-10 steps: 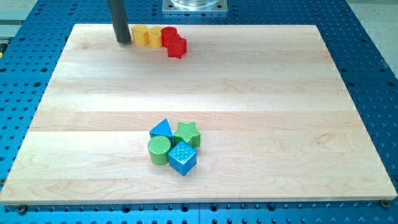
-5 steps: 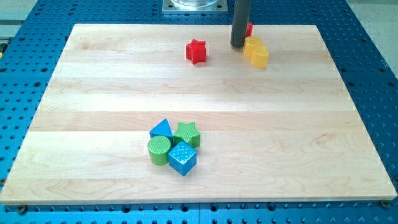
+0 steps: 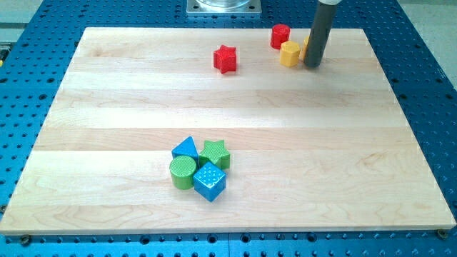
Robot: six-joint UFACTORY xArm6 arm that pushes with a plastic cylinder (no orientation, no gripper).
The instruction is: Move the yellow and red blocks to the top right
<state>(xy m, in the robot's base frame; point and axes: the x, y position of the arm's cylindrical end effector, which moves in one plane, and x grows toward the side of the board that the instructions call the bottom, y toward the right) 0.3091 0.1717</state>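
Note:
My tip (image 3: 313,66) rests on the board near the view's top right. A yellow block (image 3: 289,53) lies just left of the rod. A second yellow block (image 3: 305,47) is mostly hidden behind the rod. A red cylinder (image 3: 280,36) stands above and left of the yellow block, near the board's top edge. A red star (image 3: 225,58) lies alone farther left, at top centre.
A cluster near the view's bottom centre holds a blue triangle (image 3: 186,149), a green star (image 3: 214,153), a green cylinder (image 3: 183,171) and a blue cube (image 3: 209,180). A metal mount (image 3: 223,6) sits above the board's top edge.
My tip has swept from the top left to the top right. The yellow blocks and red cylinder moved right with it; the red star was left at top centre.

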